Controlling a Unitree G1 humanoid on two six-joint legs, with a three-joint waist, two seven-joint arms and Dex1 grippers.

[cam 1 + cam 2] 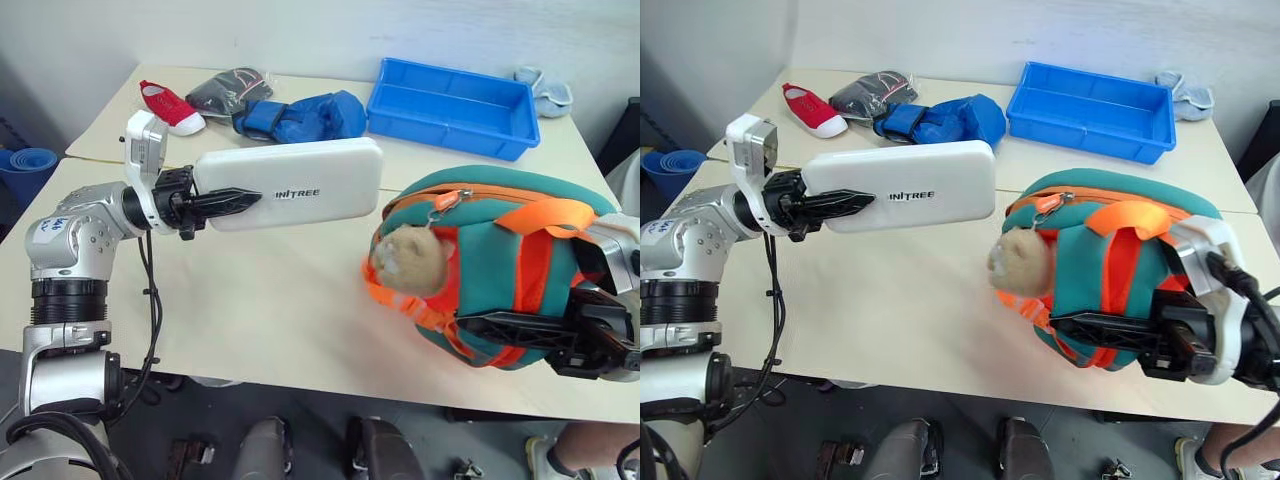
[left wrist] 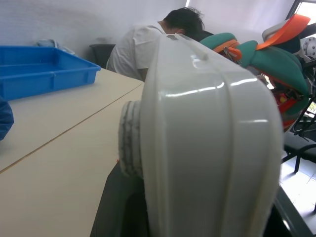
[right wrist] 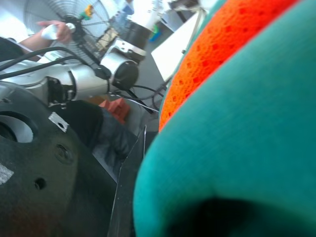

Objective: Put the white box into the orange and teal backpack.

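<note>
White box [image 1: 290, 183], clamped level in your left jaws above the tabletop [image 1: 260, 300], near the backpack [image 1: 500, 270] gripped by your right jaws: line its end with the teal opening first.

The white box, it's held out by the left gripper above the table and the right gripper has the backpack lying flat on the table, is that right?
Not quite. The left gripper does hold the white box out above the table, but the right gripper holds the orange and teal backpack lifted off the table, as the right eye view shows.
</note>
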